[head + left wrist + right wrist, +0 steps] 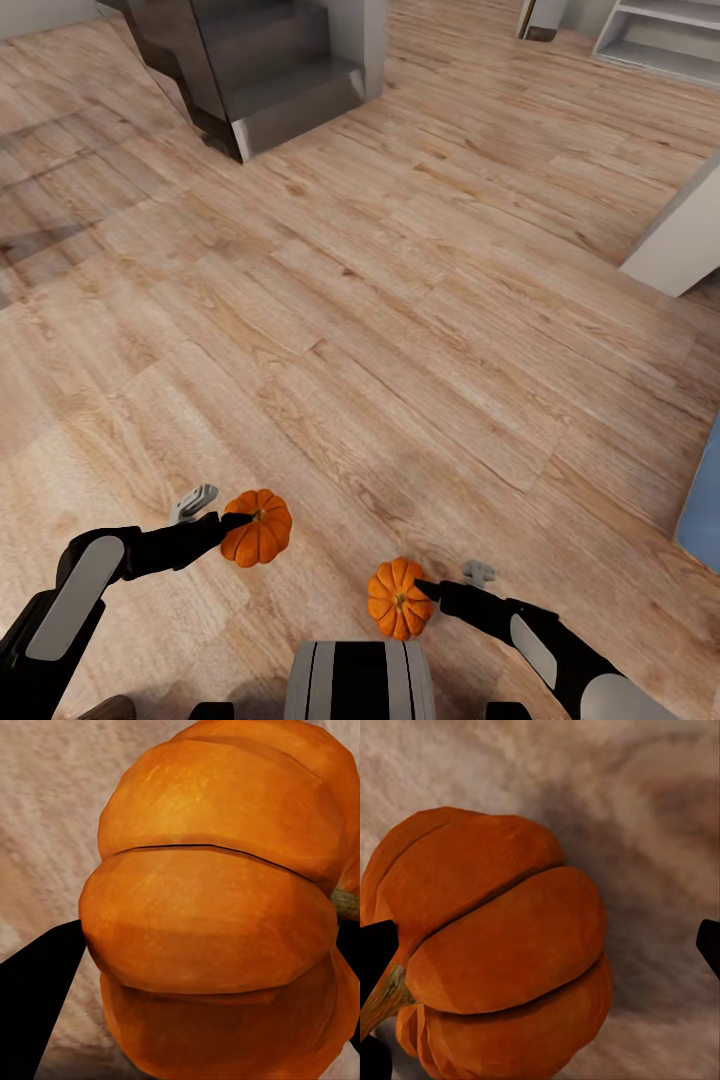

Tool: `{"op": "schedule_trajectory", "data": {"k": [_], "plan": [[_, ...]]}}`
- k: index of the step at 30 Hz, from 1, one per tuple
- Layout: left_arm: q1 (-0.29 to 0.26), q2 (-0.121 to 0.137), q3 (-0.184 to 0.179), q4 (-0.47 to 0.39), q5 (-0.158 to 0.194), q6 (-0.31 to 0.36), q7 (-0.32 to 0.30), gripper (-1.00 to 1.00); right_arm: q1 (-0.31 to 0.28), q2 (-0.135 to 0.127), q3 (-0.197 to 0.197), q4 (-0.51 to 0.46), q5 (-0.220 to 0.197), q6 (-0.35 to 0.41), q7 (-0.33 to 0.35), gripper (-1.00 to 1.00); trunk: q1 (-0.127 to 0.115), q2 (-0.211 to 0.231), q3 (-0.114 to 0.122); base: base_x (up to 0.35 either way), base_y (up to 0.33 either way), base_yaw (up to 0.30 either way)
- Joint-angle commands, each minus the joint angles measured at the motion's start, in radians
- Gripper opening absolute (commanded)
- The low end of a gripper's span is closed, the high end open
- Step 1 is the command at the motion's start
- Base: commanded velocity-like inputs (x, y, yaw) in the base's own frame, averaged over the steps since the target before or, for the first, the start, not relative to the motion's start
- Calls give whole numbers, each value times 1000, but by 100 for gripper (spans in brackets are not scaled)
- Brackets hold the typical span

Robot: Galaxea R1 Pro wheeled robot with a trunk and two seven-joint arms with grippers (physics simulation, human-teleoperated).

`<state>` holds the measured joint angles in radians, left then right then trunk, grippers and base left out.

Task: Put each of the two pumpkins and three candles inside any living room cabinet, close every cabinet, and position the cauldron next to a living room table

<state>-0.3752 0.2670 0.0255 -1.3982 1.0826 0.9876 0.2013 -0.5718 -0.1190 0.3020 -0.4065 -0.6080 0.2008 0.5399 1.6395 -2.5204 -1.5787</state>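
Item: two pumpkins, only the left one gripped.
Left hand [240, 520] pinches left pumpkin [257, 527]; right hand [425, 588] is open around right pumpkin [399, 598].
Grey stairs [270, 70] ahead.
Step judged: grasping phase.
Next: line up and close right hand on right pumpkin, then drive to the cabinet, open a drawer, deposit both.

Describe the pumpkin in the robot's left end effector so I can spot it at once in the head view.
Start at the grey staircase at the top, then drop down the plank floor to the black arms. The left pumpkin is the orange ribbed ball at the left end effector, higher in the picture than its twin.
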Motion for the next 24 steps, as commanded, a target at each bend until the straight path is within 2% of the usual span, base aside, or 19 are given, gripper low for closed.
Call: {"op": "schedule_trajectory", "data": {"k": [1, 8, 24], "plan": [[-1, 0, 0, -1, 13, 3, 10, -100, 1, 0, 9, 24, 7, 2, -3, 100, 0, 0, -1, 0, 0, 0], [-1, 0, -1, -1, 13, 3, 10, -100, 0, 1, 11, 23, 8, -5, 2, 100, 0, 0, -1, 0, 0, 0], [-1, -2, -1, -1, 13, 3, 10, -100, 1, -1, 14, 23, 9, -5, 64, 100, 0, 0, -1, 0, 0, 0]]}}
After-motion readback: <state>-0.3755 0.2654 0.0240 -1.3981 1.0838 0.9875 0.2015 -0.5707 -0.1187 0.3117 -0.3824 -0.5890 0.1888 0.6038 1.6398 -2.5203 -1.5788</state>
